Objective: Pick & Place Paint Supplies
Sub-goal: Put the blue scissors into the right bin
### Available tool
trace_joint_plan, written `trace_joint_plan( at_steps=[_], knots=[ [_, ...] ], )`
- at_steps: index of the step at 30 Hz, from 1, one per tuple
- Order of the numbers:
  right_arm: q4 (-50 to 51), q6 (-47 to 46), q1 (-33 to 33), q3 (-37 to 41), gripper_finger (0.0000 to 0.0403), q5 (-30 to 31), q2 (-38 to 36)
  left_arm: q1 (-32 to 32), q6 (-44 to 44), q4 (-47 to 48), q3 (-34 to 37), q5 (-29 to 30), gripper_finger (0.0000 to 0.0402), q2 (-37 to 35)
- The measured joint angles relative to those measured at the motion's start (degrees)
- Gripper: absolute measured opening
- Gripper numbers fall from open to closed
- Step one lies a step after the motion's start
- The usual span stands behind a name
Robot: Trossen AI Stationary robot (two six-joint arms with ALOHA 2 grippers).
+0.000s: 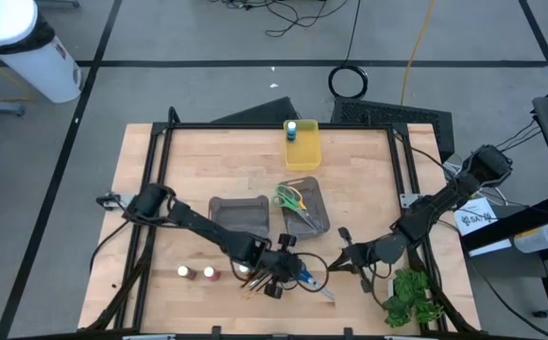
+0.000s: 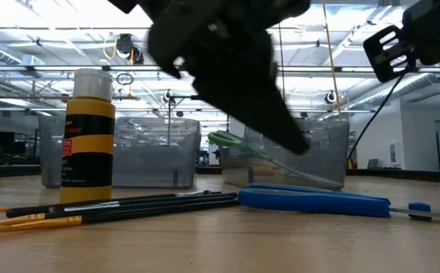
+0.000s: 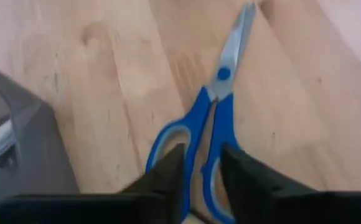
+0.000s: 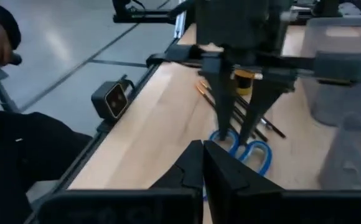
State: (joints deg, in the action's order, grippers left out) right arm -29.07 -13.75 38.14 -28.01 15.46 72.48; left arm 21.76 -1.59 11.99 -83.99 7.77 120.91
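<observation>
Left hand (image 3: 200, 163) lowered over the blue-handled scissors (image 3: 204, 124), which lie flat on the tabletop (image 1: 217, 170) near its front edge. In the left wrist view the two dark fingers (image 3: 168, 171) are over the two blue handle loops, one finger over each loop; the fingers stand a little apart, and whether they already press the handle cannot be told. The blades point away from the hand.

Just beside the left hand, on the side away from the blades, lie several thin dark brushes (image 2: 121, 206) with orange-tipped handles, resting on the wood. Behind them in the low view stands a small yellow-and-black paint bottle (image 2: 88, 136) with a pale cap. Farther from the hand along the front edge sit small round pots (image 1: 196, 273), standing in a short row.

Beyond the left hand stand two grey bins (image 1: 239, 216); the one nearer the right arm holds scissors with green and yellow handles (image 1: 291, 199). A yellow bin (image 1: 301, 144) at the far edge carries a white-capped blue bottle.

Right hand (image 4: 203, 163), fingers pressed together and holding nothing, hovers just beyond the scissors' tip, facing the left hand. A leafy green sprig (image 1: 409, 297) lies beside the right arm.
</observation>
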Motion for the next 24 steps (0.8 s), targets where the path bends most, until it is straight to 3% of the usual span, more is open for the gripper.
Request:
trace_joint_plan(
  at_steps=[4, 20, 24],
  knots=[
    [0.62, -0.1, -0.17, 0.0, 0.0, 1.12, 0.03, -0.34, 0.19, 0.57, 0.09, -0.79, 0.0013, 0.71],
    [-3.9, -0.74, -0.14, 0.0, 0.0, 0.81, 0.05, -0.78, 5.31, -1.16, -0.23, -4.16, 0.0017, 5.85],
    [-7.59, -5.21, -0.16, 0.0, 0.0004, -0.99, 0.05, -0.98, 5.41, -0.9, -0.17, -4.16, 0.0005, 5.89]
  ],
)
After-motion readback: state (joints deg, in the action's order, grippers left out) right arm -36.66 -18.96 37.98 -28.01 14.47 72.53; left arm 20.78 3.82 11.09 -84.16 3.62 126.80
